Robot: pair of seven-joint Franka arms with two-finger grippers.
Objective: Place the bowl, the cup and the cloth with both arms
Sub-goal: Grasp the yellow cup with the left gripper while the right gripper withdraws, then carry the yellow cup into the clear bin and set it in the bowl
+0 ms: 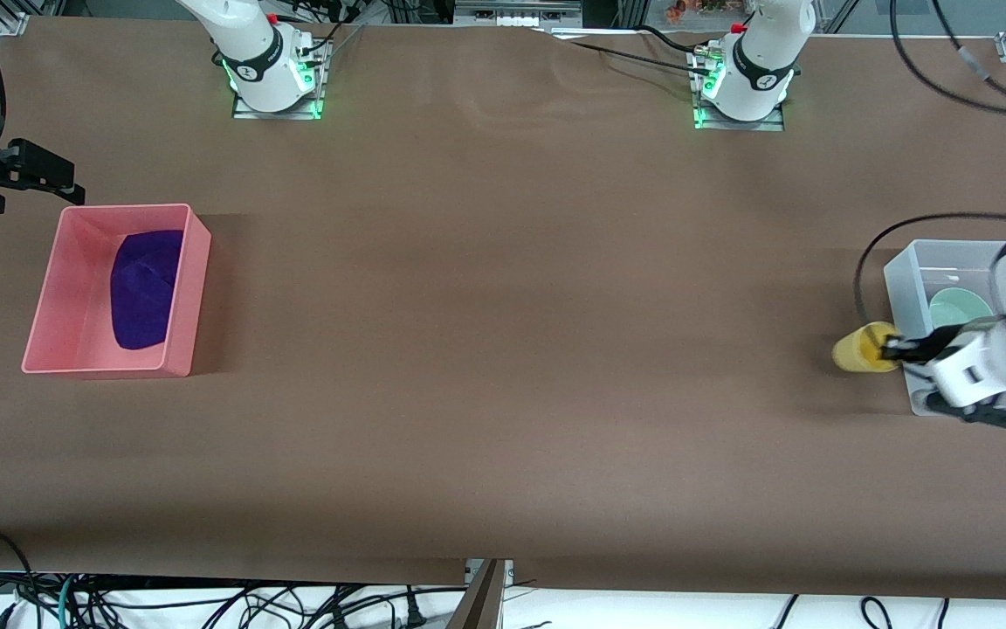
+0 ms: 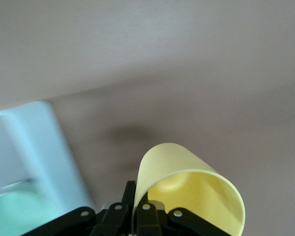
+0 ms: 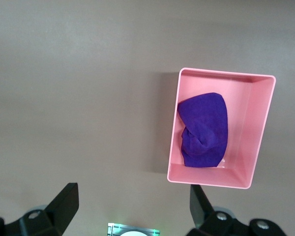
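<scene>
Your left gripper (image 1: 894,350) is clamped on the rim of the cup (image 1: 863,348), which it holds tilted on its side well above the table (image 1: 503,349), right beside the outer wall of the clear bin (image 1: 901,288) at the left arm's end; in the left wrist view the fingers (image 2: 146,212) pinch the yellow wall with the mouth facing the camera. The bowl (image 1: 957,307) already sits inside that clear bin. Your right gripper (image 3: 132,206) waits with its fingers spread wide and nothing between them, high over the table near the pink bin (image 1: 180,288). The cloth (image 1: 147,288) lies crumpled in that pink bin at the right arm's end. The table is covered in plain brown sheeting, lightly rippled between the two bases, and loose cables (image 1: 206,603) trail under its edge nearest the front camera.
</scene>
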